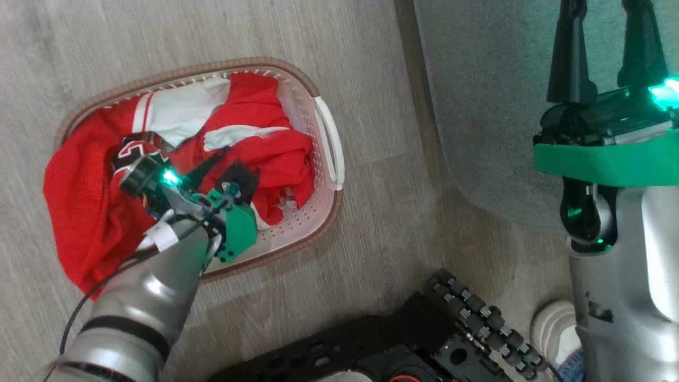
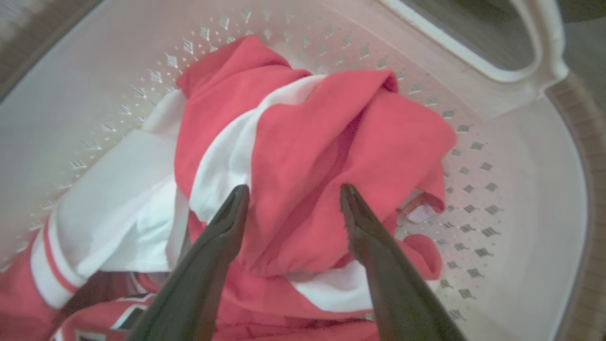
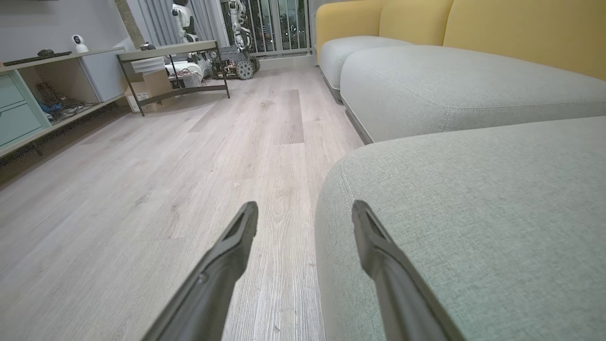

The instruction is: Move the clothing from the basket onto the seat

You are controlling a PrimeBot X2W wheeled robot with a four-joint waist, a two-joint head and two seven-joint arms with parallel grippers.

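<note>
The white perforated basket (image 1: 328,139) with its brown rim stands on the wood floor, heaped with the clothing (image 1: 254,143), red and white garments. A red piece hangs over the basket's left rim. My left gripper (image 1: 215,159) reaches down into the basket. In the left wrist view it (image 2: 293,190) is open, its fingers straddling a raised red fold of the clothing (image 2: 303,156), with the basket wall (image 2: 521,189) behind. The right gripper (image 1: 604,16) stands open over the near edge of the grey-green seat (image 1: 477,106). In the right wrist view it (image 3: 305,207) points past the seat corner (image 3: 473,213), with nothing between its fingers.
My dark wheeled base (image 1: 424,339) lies just below the basket. A person's white shoe (image 1: 554,326) is beside the base. Beyond the seat are more grey cushions (image 3: 450,85) with yellow backs, a low table (image 3: 175,52) and a shelf unit (image 3: 38,94) across open floor.
</note>
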